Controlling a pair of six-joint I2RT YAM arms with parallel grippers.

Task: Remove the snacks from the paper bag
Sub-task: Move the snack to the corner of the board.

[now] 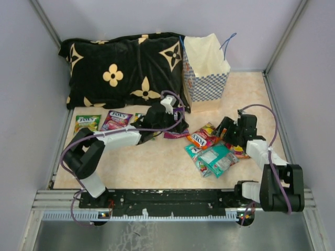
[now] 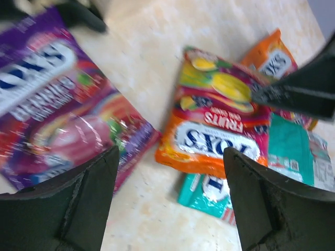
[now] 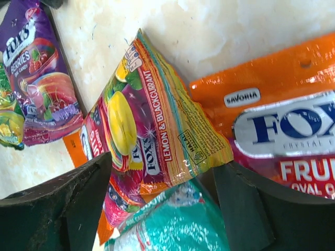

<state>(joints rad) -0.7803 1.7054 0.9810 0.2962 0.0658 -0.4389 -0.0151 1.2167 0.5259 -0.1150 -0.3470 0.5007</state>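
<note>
Snacks (image 1: 212, 149) lie flat on the surface (image 1: 157, 167), heaped right of centre, long axes pointing various ways, others rowed left. Paper bag (image 1: 205, 73) stands upright at the far edge, mouth up. Left tool (image 2: 170, 172) and right tool (image 3: 162, 178) hover spread over packets, pinching nothing.

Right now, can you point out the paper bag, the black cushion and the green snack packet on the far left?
paper bag (image 1: 205, 86): top external view, on its checkered front.
black cushion (image 1: 112, 75): top external view, on a tan flower.
green snack packet (image 1: 86, 123): top external view, on its middle.
</note>
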